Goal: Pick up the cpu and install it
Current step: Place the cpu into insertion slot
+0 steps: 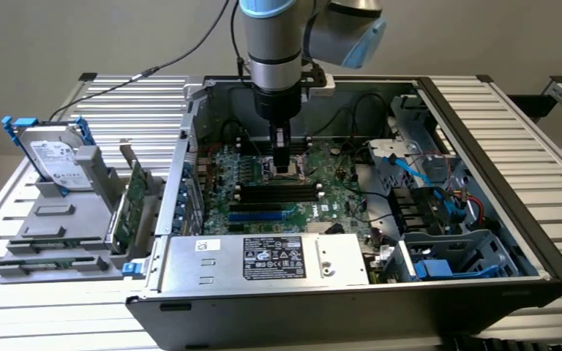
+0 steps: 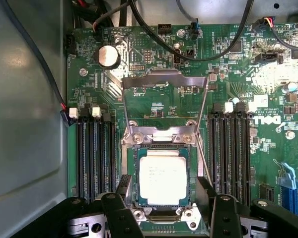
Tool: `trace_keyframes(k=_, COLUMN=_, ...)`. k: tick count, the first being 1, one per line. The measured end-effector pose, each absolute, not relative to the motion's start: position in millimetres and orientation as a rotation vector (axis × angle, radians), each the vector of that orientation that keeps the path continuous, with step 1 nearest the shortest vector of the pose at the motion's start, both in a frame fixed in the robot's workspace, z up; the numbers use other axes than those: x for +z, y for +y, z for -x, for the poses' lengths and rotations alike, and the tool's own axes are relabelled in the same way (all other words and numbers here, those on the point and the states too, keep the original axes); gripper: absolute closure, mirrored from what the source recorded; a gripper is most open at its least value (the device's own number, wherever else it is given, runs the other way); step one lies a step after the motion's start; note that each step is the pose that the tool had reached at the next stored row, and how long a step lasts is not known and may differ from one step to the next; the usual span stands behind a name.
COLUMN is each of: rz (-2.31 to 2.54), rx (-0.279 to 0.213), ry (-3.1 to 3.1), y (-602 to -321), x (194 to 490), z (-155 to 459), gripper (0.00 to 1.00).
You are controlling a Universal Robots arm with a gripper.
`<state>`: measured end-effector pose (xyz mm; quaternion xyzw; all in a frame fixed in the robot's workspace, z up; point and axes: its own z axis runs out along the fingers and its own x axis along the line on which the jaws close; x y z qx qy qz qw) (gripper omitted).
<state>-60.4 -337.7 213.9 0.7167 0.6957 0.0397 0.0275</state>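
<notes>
The black claw hangs open, fingers flanking the flat square silver-topped cpu lying in the metal-framed motherboard socket.

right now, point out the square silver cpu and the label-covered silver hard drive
square silver cpu (image 2: 163,181): wrist view, middle of its metal top
label-covered silver hard drive (image 1: 55,153): exterior view, on its white label
</notes>
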Motion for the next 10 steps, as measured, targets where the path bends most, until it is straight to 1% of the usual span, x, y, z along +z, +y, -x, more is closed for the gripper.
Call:
trace_keyframes(k=4, rz=-2.219, rx=0.135, ry=2.153, y=-337.7, x=209.4, z=60.4, gripper=0.38)
trace_keyframes(k=10, rz=-2.221, rx=0.139, ry=2.154, y=-337.6, x=205.0, z=60.4, gripper=0.38)
